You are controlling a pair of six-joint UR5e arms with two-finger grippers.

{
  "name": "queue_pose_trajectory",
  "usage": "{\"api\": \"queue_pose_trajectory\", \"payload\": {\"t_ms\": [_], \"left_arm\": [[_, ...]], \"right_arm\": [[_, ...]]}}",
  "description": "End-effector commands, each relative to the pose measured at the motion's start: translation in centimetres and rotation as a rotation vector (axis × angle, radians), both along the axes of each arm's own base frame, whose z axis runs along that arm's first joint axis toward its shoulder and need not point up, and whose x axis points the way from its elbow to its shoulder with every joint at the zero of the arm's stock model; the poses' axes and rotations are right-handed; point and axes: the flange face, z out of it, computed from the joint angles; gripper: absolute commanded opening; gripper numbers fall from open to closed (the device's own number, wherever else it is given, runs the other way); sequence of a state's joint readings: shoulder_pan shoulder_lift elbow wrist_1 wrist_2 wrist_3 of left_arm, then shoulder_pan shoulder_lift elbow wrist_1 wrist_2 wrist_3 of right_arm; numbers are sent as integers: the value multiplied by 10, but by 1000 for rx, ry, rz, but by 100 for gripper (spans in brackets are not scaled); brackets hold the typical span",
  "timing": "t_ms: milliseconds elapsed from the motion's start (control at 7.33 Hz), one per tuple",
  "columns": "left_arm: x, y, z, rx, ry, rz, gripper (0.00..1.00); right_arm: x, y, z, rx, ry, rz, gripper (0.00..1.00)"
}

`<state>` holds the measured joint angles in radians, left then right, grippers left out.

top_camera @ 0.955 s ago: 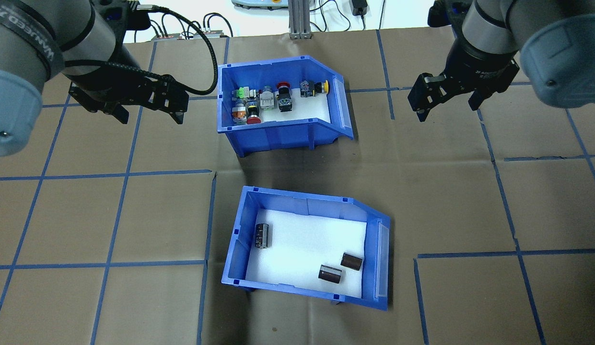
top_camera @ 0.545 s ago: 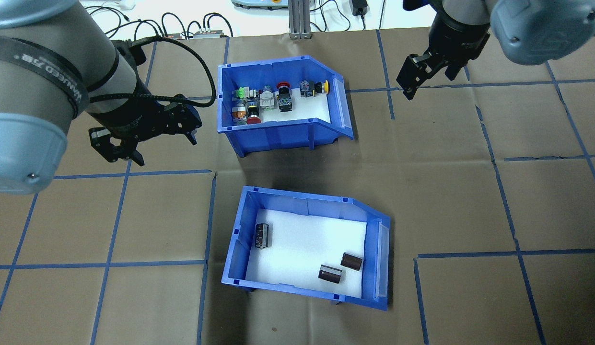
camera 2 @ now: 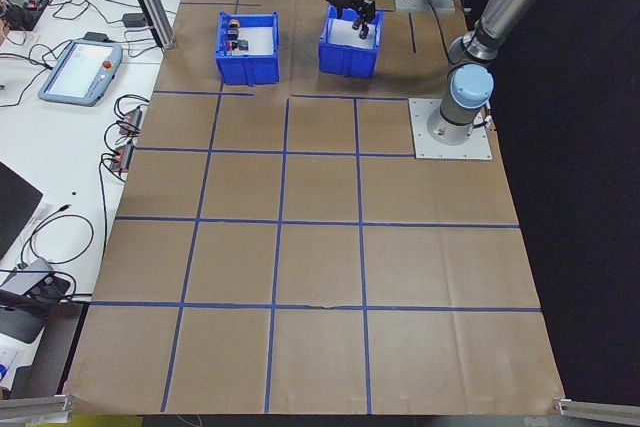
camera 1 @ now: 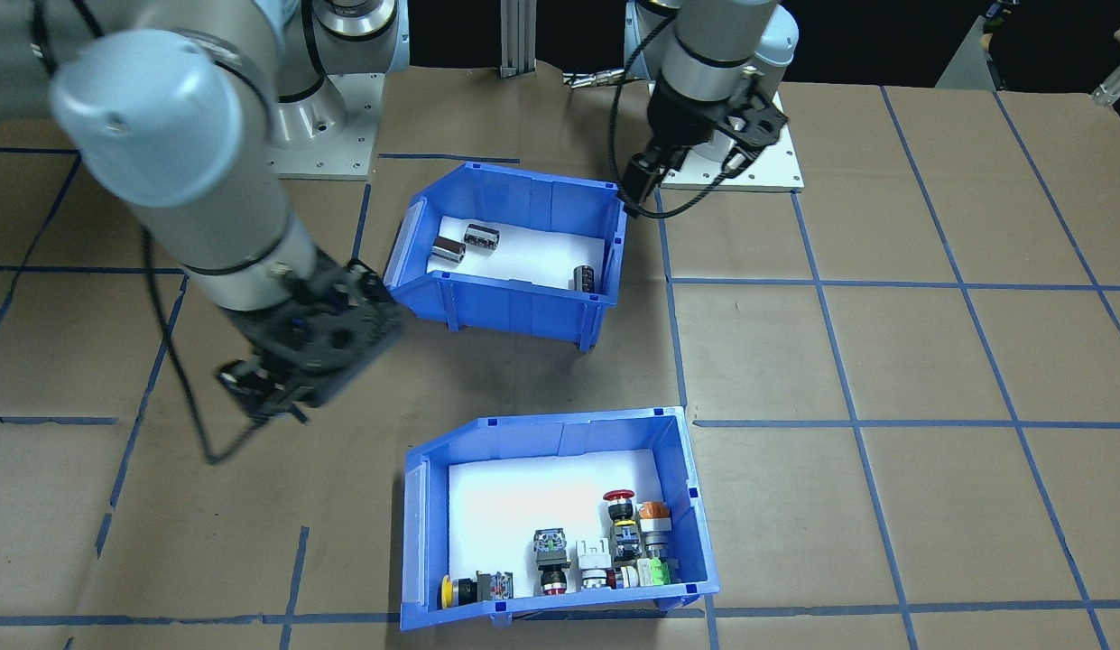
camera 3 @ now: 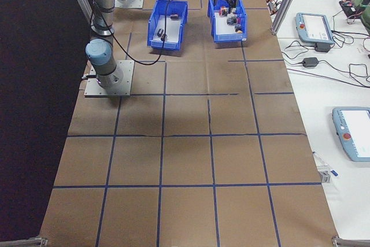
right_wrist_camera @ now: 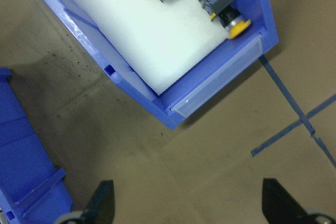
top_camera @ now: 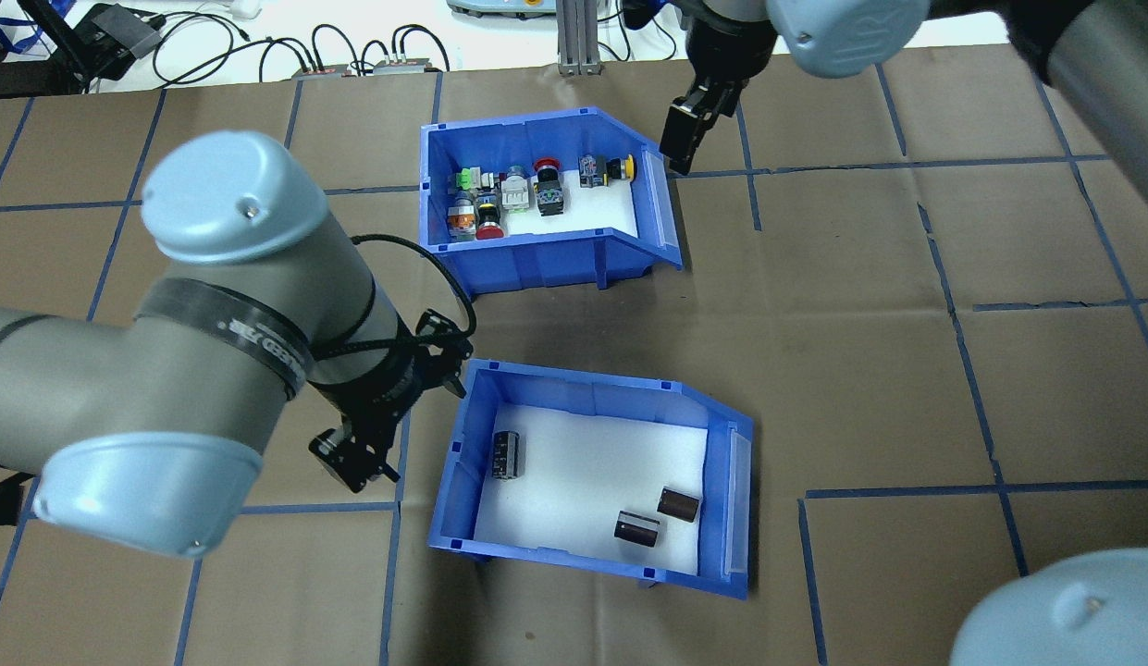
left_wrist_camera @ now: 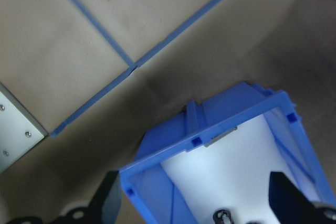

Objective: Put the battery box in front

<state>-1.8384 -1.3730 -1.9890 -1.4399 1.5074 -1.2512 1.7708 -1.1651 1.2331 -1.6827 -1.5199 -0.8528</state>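
The battery box (top_camera: 592, 476) sits on the robot's near side of the table, behind the push-button bin (top_camera: 546, 199). The approach is in hand — the left gripper (left_wrist_camera: 202, 205), fingers apart, hovers over the box's left wall, gripping nothing. Next comes a descent onto that wall. The right gripper (right_wrist_camera: 186, 203), also spread wide, hangs beside the push-button bin — which blocks the front spot.
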Motion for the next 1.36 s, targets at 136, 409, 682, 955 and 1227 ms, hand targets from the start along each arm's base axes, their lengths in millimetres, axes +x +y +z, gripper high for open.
{"api": "queue_pose_trajectory", "payload": {"t_ms": [136, 409, 682, 955, 1227], "left_arm": [[-51, 68, -53, -49, 0, 101, 99], [-43, 100, -94, -129, 54, 183, 99], [-42, 109, -107, -110, 79, 220, 98], [-45, 108, -112, -87, 86, 229, 97], [-47, 105, -122, -61, 71, 249, 88]], "right_arm": [[109, 18, -23, 0, 20, 300, 100], [168, 38, -64, 9, 83, 419, 100], [190, 33, -111, 14, 127, 499, 100], [194, 27, -143, 50, 136, 504, 100], [202, 11, -162, -38, 119, 493, 100]]}}
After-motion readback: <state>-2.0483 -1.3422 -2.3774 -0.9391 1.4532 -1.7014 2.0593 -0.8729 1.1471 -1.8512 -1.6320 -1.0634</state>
